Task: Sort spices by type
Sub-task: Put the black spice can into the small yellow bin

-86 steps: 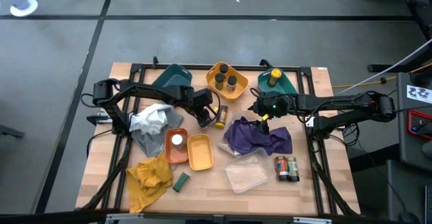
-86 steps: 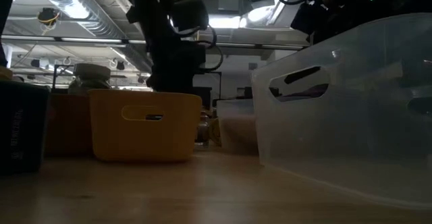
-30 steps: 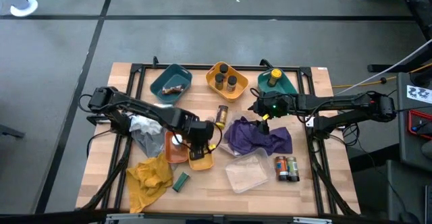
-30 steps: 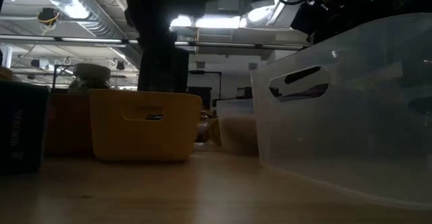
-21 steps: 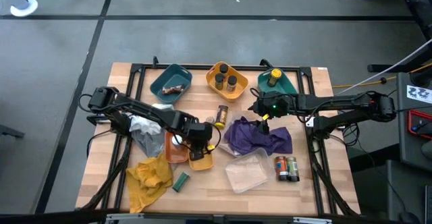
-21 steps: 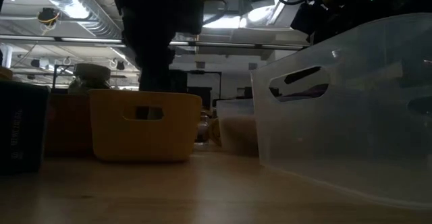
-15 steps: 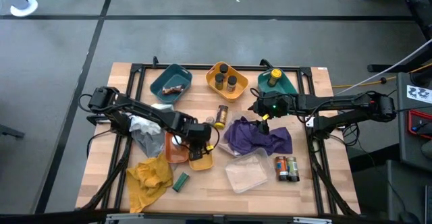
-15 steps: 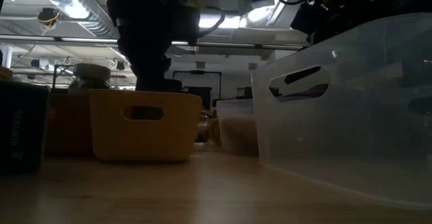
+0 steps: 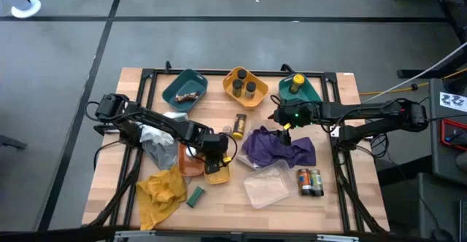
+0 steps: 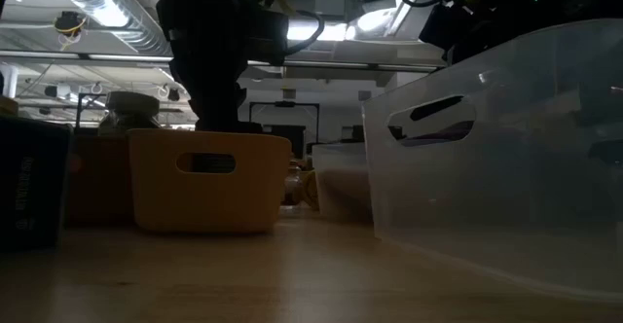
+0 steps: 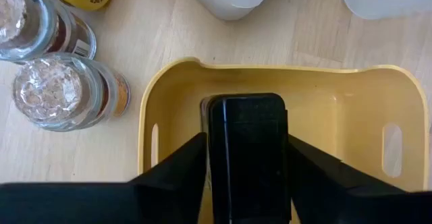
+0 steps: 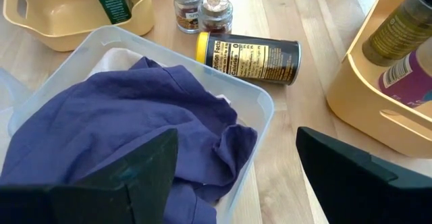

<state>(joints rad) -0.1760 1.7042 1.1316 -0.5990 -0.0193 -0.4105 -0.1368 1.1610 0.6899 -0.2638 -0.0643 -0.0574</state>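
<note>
**Yellow tray: dark tin sits between the left fingers**

Yellow plastic marks your landmark, the tray (image 11: 270,72). Your left gripper (image 9: 213,157) hangs directly over it, and the dark tin (image 11: 246,150) sits inside the tray between the two fingers. Its long axis runs in line with them. You cannot tell whether they clamp it or have let go. If it is free, a straight lift should clear it.

Two glass jars (image 11: 64,92) stand just beside the tray. Your right gripper (image 9: 283,129) waits well apart from the tray over the purple cloth (image 12: 128,123), fingers spread wide and holding nothing.
</note>
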